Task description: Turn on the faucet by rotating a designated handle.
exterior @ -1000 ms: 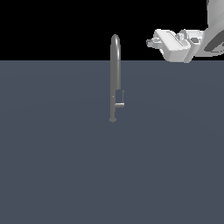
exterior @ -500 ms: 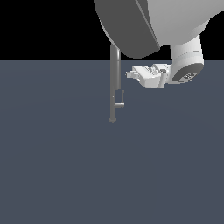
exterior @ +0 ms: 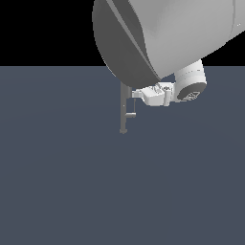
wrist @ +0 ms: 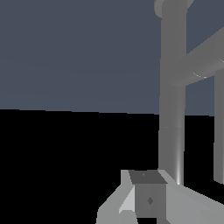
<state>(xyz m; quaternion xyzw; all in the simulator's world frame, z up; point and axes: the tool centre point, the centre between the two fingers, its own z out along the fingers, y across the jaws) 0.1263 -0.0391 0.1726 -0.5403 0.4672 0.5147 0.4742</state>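
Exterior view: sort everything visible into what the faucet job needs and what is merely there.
Belongs to the job:
- faucet, its top hidden behind the arm
- handle, jutting toward the exterior view's right
- gripper, just above the handle

Merely there:
- flat grey floor
- bulky white robot arm, filling the upper frame

Bulky white rounded arm [exterior: 167, 33], dark-capped wrist joint, pale grey fingers [exterior: 139, 94].

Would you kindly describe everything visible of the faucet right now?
The faucet is a slim grey, metallic-looking upright pipe standing on the dark floor on a small foot. Its top is hidden behind the robot arm. A short handle juts sideways from its lower part, toward the exterior view's right. The white gripper sits close beside the pipe, above the handle; contact cannot be told.
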